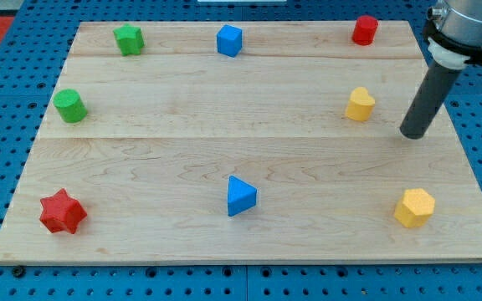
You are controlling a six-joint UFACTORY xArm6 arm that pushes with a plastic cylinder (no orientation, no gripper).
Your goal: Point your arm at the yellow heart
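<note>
The yellow heart (359, 104) lies on the wooden board (182, 159) at the view's right, in the upper half. My tip (413, 134) rests on the board to the right of the heart and a little lower, a short gap apart from it. The dark rod rises from the tip toward the view's top right corner.
A red cylinder (364, 29) sits at the top right, a blue cube (229, 40) and a green star (128, 39) along the top. A green cylinder (70, 106) is at the left, a red star (62, 211) bottom left, a blue triangle (241, 196) bottom centre, a yellow hexagon (414, 207) bottom right.
</note>
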